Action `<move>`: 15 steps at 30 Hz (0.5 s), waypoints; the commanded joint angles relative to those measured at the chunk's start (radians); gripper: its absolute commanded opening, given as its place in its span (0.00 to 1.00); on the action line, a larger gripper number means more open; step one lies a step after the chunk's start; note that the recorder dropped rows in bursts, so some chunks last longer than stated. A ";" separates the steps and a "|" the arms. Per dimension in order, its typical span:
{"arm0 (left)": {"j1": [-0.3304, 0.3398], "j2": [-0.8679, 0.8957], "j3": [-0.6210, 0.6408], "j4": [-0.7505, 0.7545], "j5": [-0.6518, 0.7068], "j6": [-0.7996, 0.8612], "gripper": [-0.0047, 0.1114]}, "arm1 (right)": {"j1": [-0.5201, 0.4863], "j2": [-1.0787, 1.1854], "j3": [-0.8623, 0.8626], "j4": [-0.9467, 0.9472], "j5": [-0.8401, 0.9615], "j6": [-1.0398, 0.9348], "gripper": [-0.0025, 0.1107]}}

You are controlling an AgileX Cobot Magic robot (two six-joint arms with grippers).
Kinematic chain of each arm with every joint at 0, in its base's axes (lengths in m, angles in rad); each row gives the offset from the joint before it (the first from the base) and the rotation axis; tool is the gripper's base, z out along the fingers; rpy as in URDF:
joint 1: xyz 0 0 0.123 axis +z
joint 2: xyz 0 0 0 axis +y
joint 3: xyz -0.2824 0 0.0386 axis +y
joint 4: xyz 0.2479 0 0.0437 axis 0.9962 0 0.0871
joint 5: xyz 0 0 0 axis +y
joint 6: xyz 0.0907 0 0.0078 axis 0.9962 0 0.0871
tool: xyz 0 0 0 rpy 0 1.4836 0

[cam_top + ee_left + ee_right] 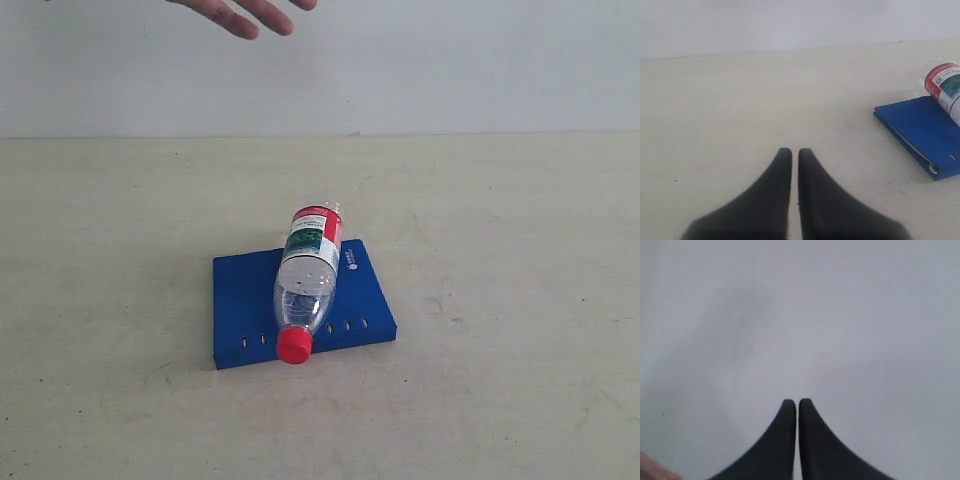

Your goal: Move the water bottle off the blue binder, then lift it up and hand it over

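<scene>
The water bottle (308,280) lies on its side across the blue binder (240,305) in the middle of the table, its red cap (294,346) sticking out past the binder's near slotted edge. The left wrist view catches the bottle's labelled base end (944,86) resting on the binder (920,132), well off to one side of my left gripper (790,151), which is shut and empty above bare table. My right gripper (798,402) is shut too, with nothing in it, facing a plain white wall. Neither gripper shows in the exterior view.
A person's hand (248,14) hangs at the top of the exterior view, over the far side of the beige table (500,400). A white wall (450,60) rises behind the table. A bit of skin (652,469) shows at a corner of the right wrist view.
</scene>
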 commanded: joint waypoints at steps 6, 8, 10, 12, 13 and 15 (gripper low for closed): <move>-0.007 0.000 -0.001 0.005 -0.003 0.006 0.08 | -0.004 -0.002 -0.007 -0.054 0.030 0.464 0.02; -0.007 0.000 -0.001 0.005 -0.003 0.006 0.08 | -0.004 -0.002 -0.056 -0.319 0.270 0.650 0.02; -0.007 0.000 -0.001 0.005 -0.003 0.006 0.08 | -0.004 0.076 -0.101 -0.775 0.339 0.953 0.02; -0.007 0.000 -0.001 0.005 -0.003 0.006 0.08 | -0.004 0.186 -0.144 -1.138 0.238 1.228 0.02; -0.007 0.000 -0.001 0.005 -0.003 0.006 0.08 | -0.004 0.259 -0.175 -1.312 0.139 1.327 0.02; -0.007 0.000 -0.001 0.005 -0.003 0.006 0.08 | -0.004 0.407 -0.229 -1.490 -0.073 1.426 0.02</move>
